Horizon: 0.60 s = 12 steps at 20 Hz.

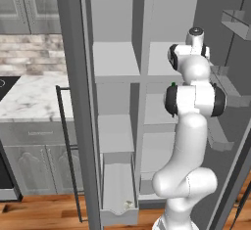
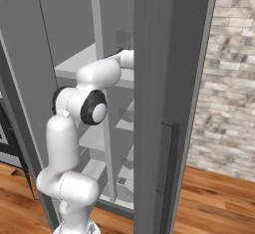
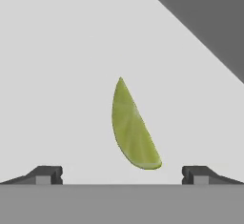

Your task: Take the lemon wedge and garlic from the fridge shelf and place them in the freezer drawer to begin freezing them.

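The freezer drawer (image 1: pixel 119 195) holds a small pale lump at its front lip — too small to tell whether it is the garlic (image 1: pixel 128 205). In the left base view the arm's upper joints cover the fridge shelf behind them. In the right base view the fridge door (image 2: pixel 172 103) hides the arm's far end — wrist and gripper lie behind it.

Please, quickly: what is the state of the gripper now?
Gripper: open, holding nothing; the lemon wedge lies on the shelf between its fingertips.
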{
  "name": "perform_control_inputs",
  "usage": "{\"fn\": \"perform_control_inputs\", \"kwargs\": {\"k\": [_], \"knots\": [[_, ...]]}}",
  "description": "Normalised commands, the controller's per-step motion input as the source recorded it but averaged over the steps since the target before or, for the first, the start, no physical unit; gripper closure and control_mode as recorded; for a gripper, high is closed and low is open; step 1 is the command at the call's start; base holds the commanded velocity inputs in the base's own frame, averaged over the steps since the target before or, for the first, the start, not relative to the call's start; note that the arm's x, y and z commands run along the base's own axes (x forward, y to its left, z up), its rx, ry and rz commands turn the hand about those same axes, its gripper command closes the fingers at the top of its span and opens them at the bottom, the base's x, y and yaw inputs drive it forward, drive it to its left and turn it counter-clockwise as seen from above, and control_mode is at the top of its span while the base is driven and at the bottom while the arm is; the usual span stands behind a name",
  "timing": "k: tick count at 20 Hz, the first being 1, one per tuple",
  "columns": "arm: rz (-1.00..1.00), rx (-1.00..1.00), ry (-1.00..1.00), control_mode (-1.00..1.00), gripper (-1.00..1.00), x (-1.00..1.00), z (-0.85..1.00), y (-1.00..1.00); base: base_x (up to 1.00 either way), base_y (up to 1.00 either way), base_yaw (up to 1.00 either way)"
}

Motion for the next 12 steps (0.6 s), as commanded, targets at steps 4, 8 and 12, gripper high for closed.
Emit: {"fn": "perform_control_inputs", "kwargs": {"k": [4,8,12], "knots": [[0.0,0.0,0.0,-1.0,-1.0,0.23,-0.21,-0.16,0.0,0.0,0.0],[0.0,0.0,0.0,-1.0,-1.0,0.39,-0.18,-0.1,0.0,0.0,0.0],[0.0,0.0,0.0,-1.0,-1.0,0.32,-0.2,-0.09,0.0,0.0,0.0]]}}
